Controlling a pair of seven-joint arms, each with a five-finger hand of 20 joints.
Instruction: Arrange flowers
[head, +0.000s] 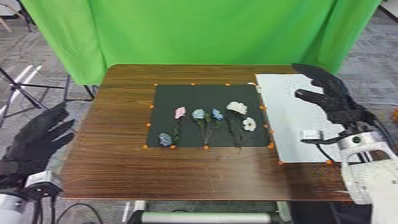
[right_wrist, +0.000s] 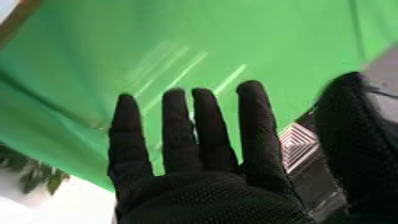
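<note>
In the head view my right hand (head: 336, 100) is held over the white sheet on the table's right side, open and holding nothing. My left hand (head: 37, 137) is off the table's left edge, its fingers straight. Between them, on a black mat (head: 178, 92), lie a pink flower (head: 180, 112), blue flowers (head: 199, 114) (head: 217, 114), a white flower (head: 236, 107), a second white flower (head: 249, 124) and a grey-blue bloom (head: 165, 139). In the right wrist view my right hand (right_wrist: 209, 197) has straight fingers, the thumb spread apart.
The brown table (head: 115, 165) carries a white sheet (head: 293, 135) right of the mat. Small orange markers (head: 206, 147) edge the mat. A green curtain (head: 213, 35) hangs behind the table.
</note>
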